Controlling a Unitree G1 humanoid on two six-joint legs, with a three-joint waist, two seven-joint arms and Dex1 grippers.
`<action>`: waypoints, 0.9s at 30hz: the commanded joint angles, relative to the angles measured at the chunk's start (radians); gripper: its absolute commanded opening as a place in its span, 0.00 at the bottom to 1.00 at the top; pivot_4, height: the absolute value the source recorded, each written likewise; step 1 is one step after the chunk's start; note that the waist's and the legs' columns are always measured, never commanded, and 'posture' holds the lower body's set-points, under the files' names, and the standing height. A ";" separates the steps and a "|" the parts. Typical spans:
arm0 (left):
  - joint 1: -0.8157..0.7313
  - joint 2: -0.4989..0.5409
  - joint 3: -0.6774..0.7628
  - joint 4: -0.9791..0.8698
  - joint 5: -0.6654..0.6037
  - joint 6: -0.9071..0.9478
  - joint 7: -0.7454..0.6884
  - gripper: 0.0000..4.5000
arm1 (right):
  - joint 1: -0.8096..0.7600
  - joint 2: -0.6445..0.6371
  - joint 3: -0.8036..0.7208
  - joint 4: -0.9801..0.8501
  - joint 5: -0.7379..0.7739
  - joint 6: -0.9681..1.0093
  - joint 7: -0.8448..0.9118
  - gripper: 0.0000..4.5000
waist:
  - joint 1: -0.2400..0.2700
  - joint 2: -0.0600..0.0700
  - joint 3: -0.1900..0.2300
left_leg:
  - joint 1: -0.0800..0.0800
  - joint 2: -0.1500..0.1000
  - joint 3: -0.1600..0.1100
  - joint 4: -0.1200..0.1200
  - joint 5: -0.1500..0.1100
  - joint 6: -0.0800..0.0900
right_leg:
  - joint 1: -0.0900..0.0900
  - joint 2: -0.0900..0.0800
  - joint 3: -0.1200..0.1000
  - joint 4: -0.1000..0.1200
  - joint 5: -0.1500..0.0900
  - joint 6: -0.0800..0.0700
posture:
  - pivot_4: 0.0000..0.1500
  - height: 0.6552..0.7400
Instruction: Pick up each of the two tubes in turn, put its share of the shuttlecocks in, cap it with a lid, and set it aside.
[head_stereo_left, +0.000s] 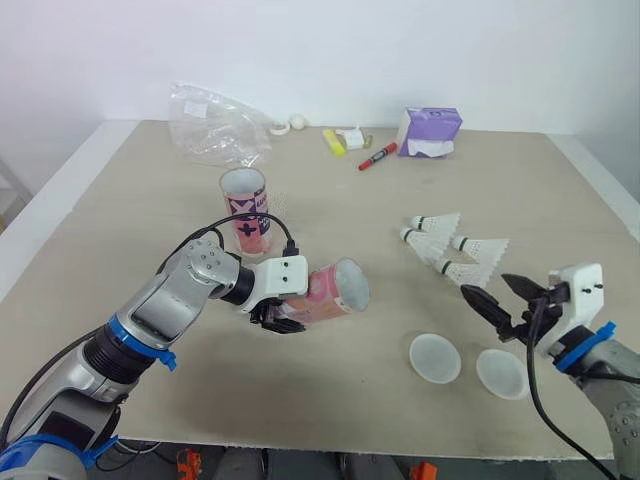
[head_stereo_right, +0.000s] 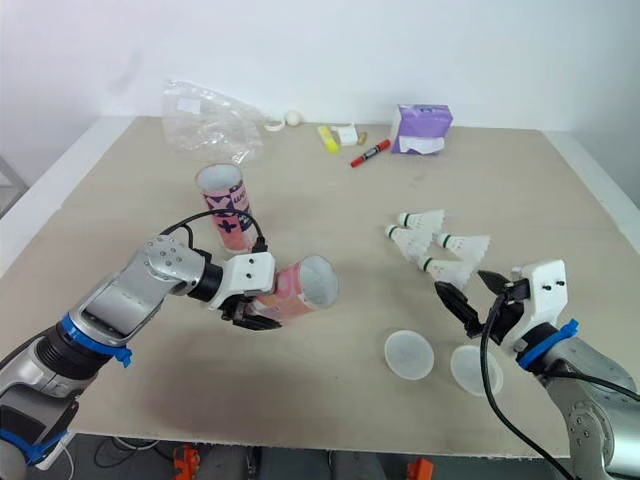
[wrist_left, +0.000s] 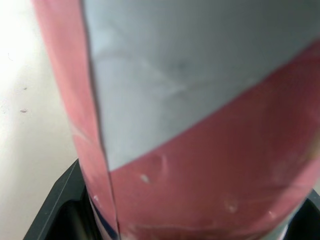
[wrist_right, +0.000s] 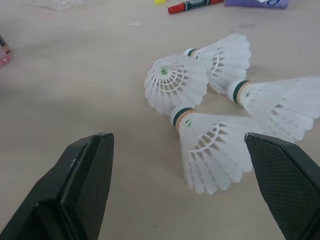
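Gripping the pink tube (head_stereo_left: 335, 290) near its closed end, the left gripper (head_stereo_left: 275, 318) keeps it tipped almost level, mouth toward 3 o'clock, near the centre of the surface (head_stereo_left: 330, 190). The right gripper (head_stereo_left: 492, 290) is spread wide and empty. Four shuttlecocks (head_stereo_left: 450, 245) lie at 3 o'clock of the tube, two lids (head_stereo_left: 435, 357) at 4 o'clock, and the second tube (head_stereo_left: 245, 208) stands upright at 11 o'clock. Shuttlecocks are likely very light with crushable skirts, so take each by its cork base. The tube looks like thin card, so clamp it gently. The dark print on the upright tube cannot be read.
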 joint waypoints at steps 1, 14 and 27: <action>0.019 0.010 -0.025 0.022 0.026 0.015 0.015 0.70 | -0.028 0.003 0.004 0.033 0.006 -0.013 0.006 0.99 | 0.000 0.000 0.000 | 0.000 0.000 0.000 0.000 0.000 0.000 | 0.000 0.000 0.000 0.000 0.000 0.000 | 1.00 1.00; 0.019 0.011 -0.022 0.023 0.027 0.015 0.020 0.70 | -0.132 0.026 0.074 0.194 0.008 -0.017 0.022 0.99 | 0.000 0.000 0.000 | 0.000 0.000 0.000 -0.001 0.000 0.000 | 0.000 0.000 0.000 0.000 0.000 0.000 | 1.00 1.00; 0.021 0.013 -0.020 0.027 0.030 0.014 0.024 0.70 | -0.260 0.036 0.115 0.346 -0.019 -0.029 0.038 0.63 | -0.001 0.000 0.000 | 0.000 0.000 0.000 0.000 0.000 0.000 | 0.000 0.000 0.000 0.000 0.000 0.000 | 1.00 1.00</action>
